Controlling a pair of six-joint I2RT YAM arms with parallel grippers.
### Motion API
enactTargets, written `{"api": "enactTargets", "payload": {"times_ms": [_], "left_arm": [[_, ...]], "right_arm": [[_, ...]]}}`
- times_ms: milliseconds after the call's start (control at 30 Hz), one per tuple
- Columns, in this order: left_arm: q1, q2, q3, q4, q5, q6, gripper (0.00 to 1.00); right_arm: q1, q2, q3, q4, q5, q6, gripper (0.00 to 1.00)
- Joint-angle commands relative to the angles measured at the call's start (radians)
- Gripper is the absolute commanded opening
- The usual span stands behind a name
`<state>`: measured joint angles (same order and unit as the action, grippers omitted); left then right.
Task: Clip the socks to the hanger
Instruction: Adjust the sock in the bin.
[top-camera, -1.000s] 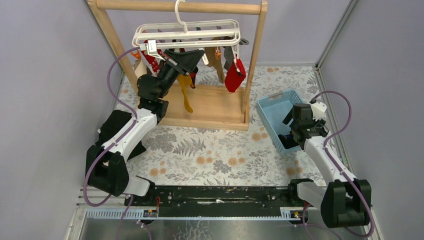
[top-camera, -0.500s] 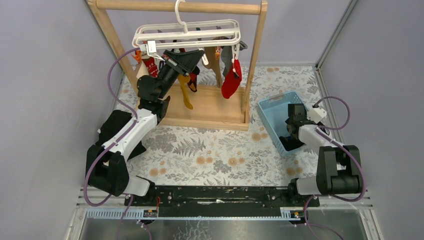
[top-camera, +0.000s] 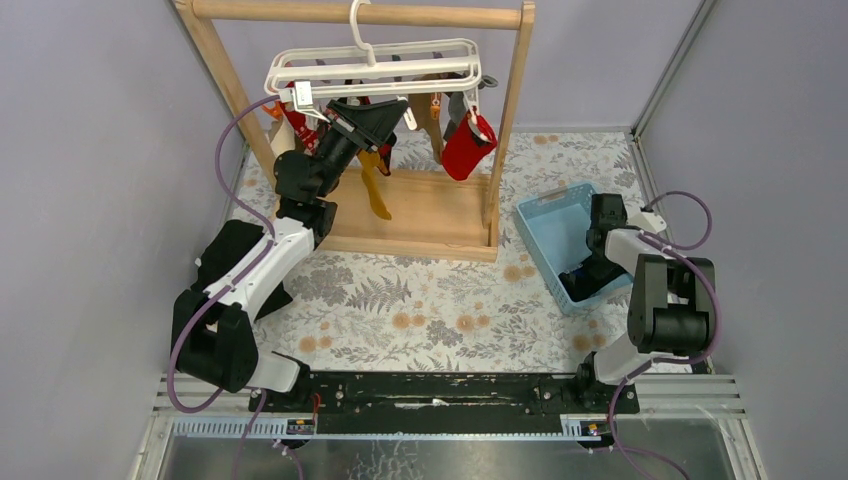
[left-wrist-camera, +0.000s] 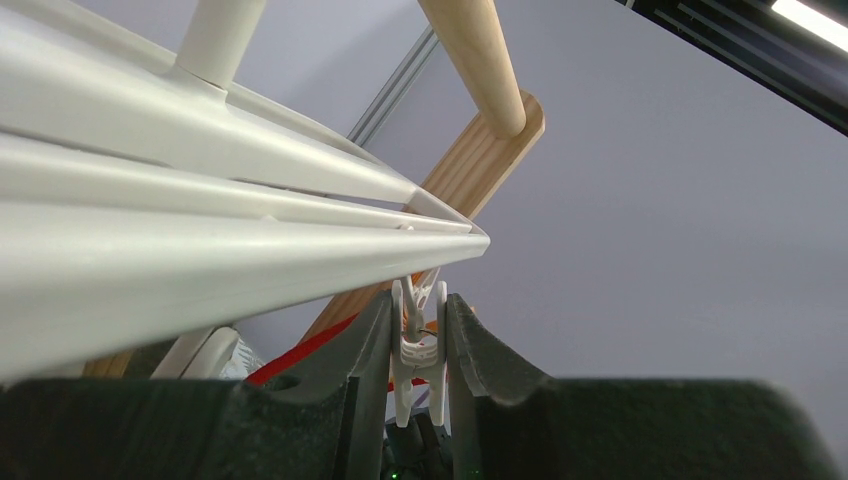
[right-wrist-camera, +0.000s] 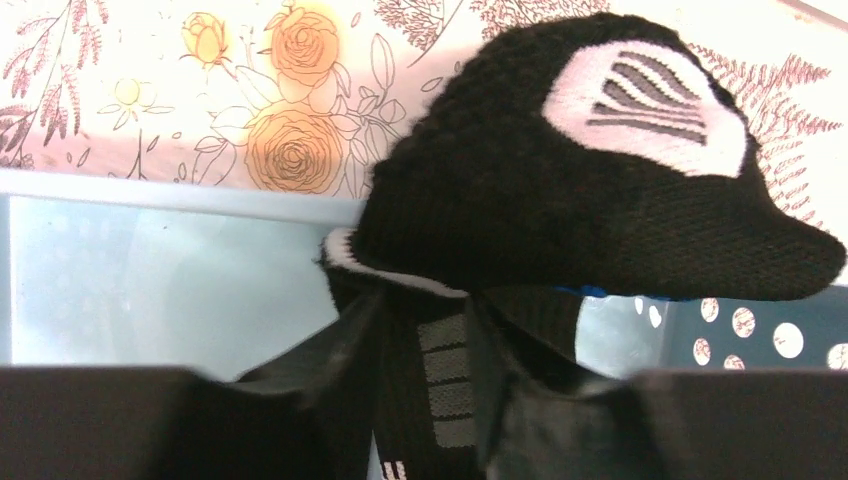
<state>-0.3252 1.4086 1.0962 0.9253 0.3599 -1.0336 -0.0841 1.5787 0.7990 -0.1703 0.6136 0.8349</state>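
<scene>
The white hanger (top-camera: 372, 66) hangs by its hook from the wooden rail (top-camera: 300, 12). Several socks dangle from its clips: a red one (top-camera: 466, 150), a mustard one (top-camera: 374, 197), a brown one (top-camera: 432, 118) and a red-white striped one (top-camera: 297, 124). My left gripper (top-camera: 392, 108) is raised under the frame. In the left wrist view it (left-wrist-camera: 418, 325) is shut on a white clip (left-wrist-camera: 418, 360) below the hanger bars (left-wrist-camera: 200, 250). My right gripper (top-camera: 588, 272) reaches down into the blue basket (top-camera: 548, 212). Its jaws (right-wrist-camera: 425, 335) are closing on the cuff of a black sock (right-wrist-camera: 560, 190) with a white patch.
The wooden rack stands at the back on a flat base (top-camera: 430, 215) with two slanted posts (top-camera: 512, 110). The blue basket sits on the floral cloth (top-camera: 420, 300) at the right. Grey walls close in on both sides.
The right arm has folded back and dropped into the basket, and its jaws are closing on the black sock. The red sock on the hanger has swung. The left arm has held still.
</scene>
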Motion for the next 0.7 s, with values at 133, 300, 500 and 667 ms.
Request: {"api": "enactTargets", "payload": {"times_ms": [133, 300, 500, 667], "left_arm": [[0.0, -0.026, -0.012, 0.032, 0.04, 0.01, 0.0], [0.0, -0.027, -0.01, 0.032, 0.04, 0.011, 0.0], [0.0, -0.017, -0.009, 0.041, 0.044, 0.006, 0.0], [0.0, -0.006, -0.008, 0.049, 0.05, -0.002, 0.0]], "right_arm": [[-0.026, -0.034, -0.014, 0.05, -0.148, -0.02, 0.01], [-0.026, -0.129, -0.009, 0.038, -0.309, -0.072, 0.0], [-0.026, -0.417, -0.041, 0.131, -0.591, -0.165, 0.0], [-0.025, -0.544, 0.004, 0.11, -0.693, -0.174, 0.0]]}}
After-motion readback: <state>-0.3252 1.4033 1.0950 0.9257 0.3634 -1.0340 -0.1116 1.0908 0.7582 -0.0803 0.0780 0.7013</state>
